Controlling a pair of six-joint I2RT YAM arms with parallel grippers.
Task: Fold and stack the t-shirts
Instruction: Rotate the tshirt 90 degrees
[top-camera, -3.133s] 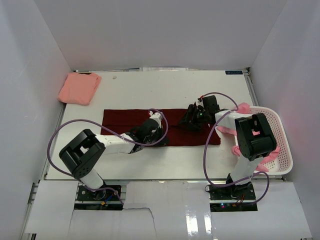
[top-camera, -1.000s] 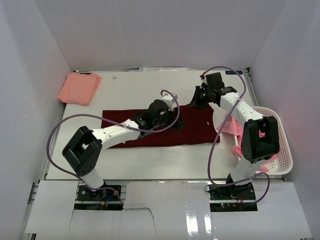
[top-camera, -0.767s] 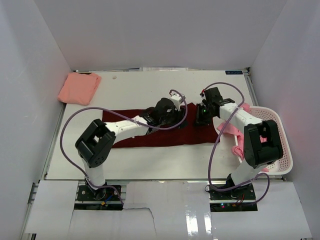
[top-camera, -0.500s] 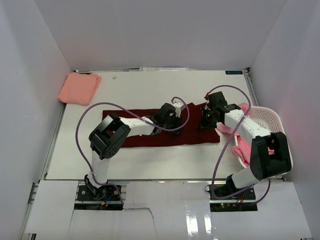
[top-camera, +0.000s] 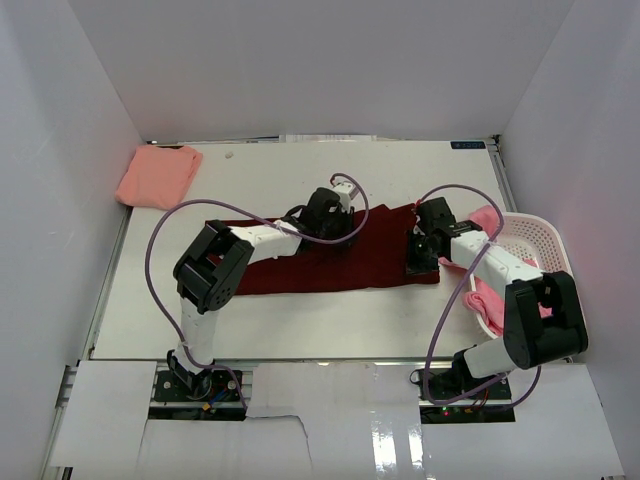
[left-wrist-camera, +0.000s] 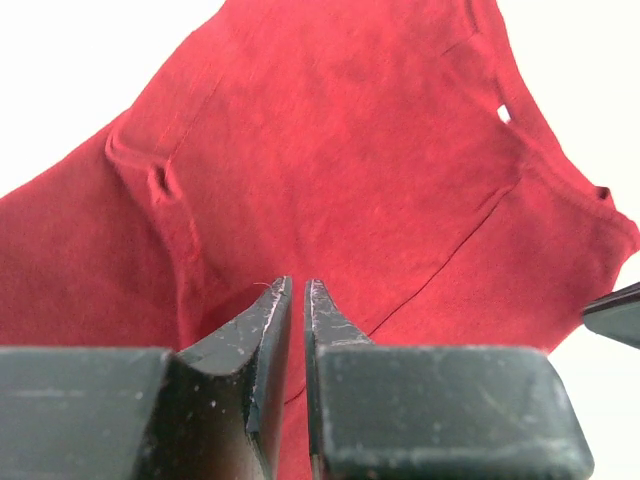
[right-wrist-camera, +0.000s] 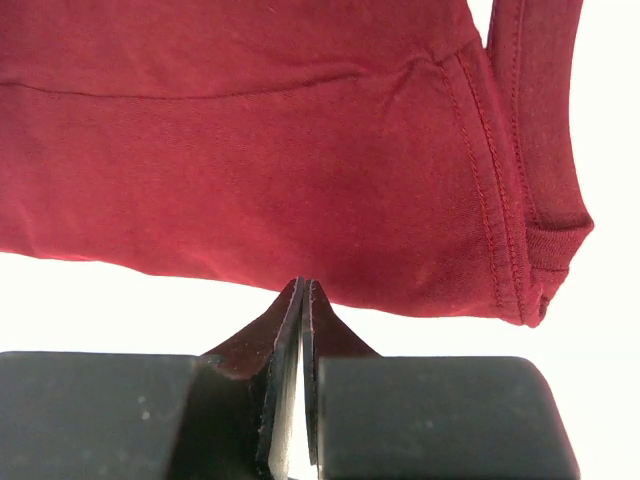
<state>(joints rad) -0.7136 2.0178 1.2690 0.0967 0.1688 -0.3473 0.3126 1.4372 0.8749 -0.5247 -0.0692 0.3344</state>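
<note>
Here, the maroon t-shirt lies spread flat across the middle of the white table, its long side running left to right between the two arms. The left gripper is just above the shirt, inside its far edge, near the middle. In the left wrist view its black fingers are drawn nearly together with only a thin slit between them. Their tips hover just over the red cloth, and they pinch no fold of the shirt. The neckline shows beyond them to the right. The right gripper sits at the shirt's right end. In its wrist view the fingers are pressed fully together, their tips meeting the near edge of the cloth just beside a stitched sleeve hem. Whether any fabric is caught between them cannot be told. A folded salmon t-shirt rests at the far left corner of the table, well apart from the maroon one. Brighter pink t-shirts spill from the white mesh basket at the right edge.
</note>
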